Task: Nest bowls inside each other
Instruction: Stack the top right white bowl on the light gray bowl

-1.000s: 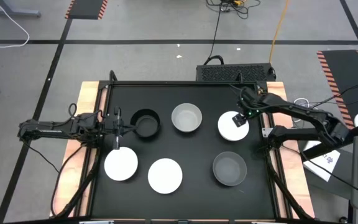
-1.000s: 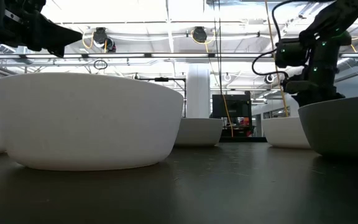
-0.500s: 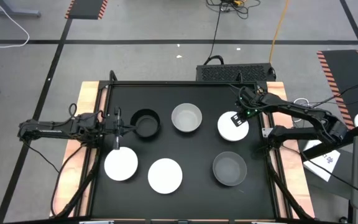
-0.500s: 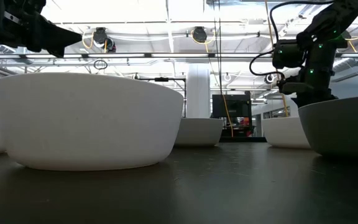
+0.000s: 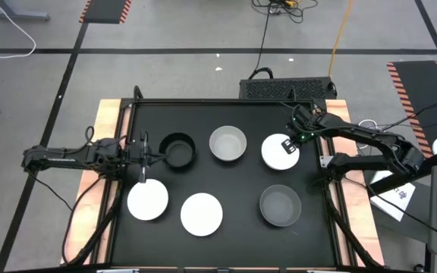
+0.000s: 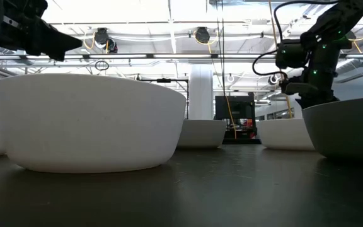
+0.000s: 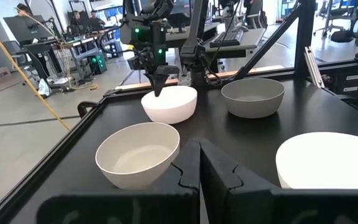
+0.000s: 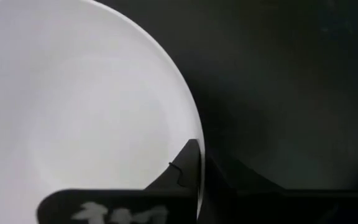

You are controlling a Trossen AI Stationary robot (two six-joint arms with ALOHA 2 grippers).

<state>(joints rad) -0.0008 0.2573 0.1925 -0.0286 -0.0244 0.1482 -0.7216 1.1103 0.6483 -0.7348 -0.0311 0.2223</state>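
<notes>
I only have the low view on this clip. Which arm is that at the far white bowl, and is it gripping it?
Observer: The right gripper; its fingers pinch the white bowl at the rim, one inside, one outside.
Operator: Where is the other arm?
Observer: The left gripper hovers shut at the black bowl.
Operator: Any bowls nested so far?
Observer: None; from above, all six sit apart on the table.

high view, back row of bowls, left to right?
Black bowl → light grey bowl → white bowl, which the right gripper has its jaws on at the rim.
</notes>
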